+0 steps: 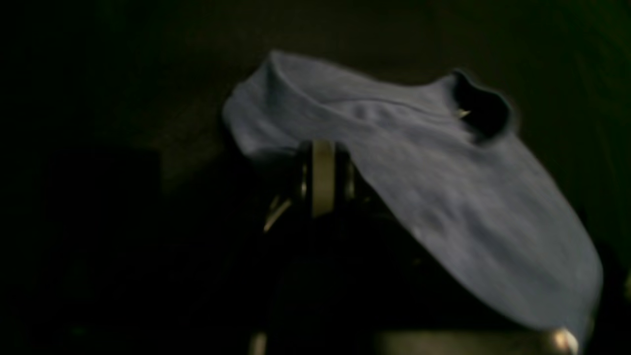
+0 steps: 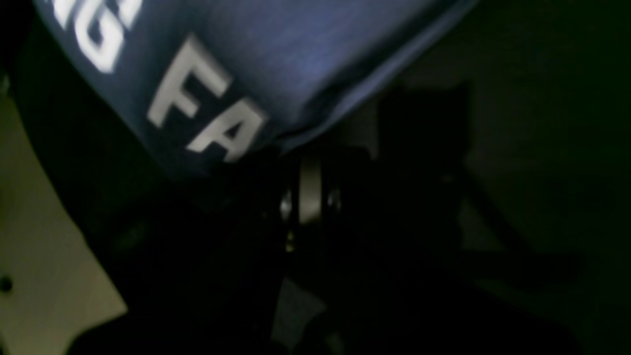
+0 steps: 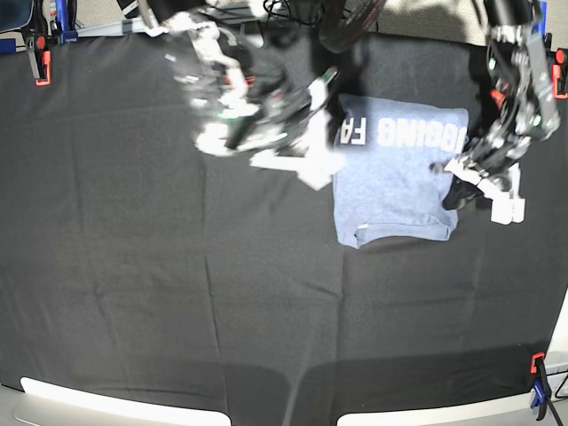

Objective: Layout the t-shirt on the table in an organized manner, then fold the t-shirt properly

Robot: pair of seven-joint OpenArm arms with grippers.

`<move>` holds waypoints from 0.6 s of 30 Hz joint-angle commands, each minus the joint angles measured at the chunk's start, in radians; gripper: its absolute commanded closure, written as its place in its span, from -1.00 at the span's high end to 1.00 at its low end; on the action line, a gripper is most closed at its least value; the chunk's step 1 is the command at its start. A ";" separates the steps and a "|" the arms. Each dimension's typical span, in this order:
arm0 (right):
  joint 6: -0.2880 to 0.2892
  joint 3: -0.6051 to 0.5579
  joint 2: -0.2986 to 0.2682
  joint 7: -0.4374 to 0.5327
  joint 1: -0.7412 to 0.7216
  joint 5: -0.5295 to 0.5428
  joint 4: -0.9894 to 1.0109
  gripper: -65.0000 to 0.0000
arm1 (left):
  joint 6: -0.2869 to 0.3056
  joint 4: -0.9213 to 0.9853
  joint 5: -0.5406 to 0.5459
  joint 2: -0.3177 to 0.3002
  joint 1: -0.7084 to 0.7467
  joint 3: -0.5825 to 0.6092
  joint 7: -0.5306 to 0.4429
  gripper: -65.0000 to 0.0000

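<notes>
Black cloth table [image 3: 177, 293], orange clamps [image 3: 538, 362] edging, bears folded t-shirt [image 3: 395, 182].

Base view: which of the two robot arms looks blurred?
The right arm, on the picture's left, beside the lettered end of the light blue-grey t-shirt. The left arm, at the shirt's other side, looks sharp.

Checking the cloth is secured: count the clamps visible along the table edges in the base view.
3: one at the top-left edge, one at the top-right edge, one at the bottom-right corner. The arms may hide others along the top.
</notes>
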State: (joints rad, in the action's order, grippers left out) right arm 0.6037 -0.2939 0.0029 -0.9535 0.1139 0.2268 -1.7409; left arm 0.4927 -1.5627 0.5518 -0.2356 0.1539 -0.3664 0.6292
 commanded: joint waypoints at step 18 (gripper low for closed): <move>0.006 0.418 0.005 -0.179 0.514 0.174 -0.615 -1.00 | -0.037 -0.418 0.069 -0.011 0.605 -0.262 0.104 -1.00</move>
State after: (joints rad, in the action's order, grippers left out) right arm 0.6060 0.1249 0.0074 -1.1469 0.6289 0.3893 -2.3417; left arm 0.4526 -1.9659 0.6128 -0.2367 0.7517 -0.6212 0.7467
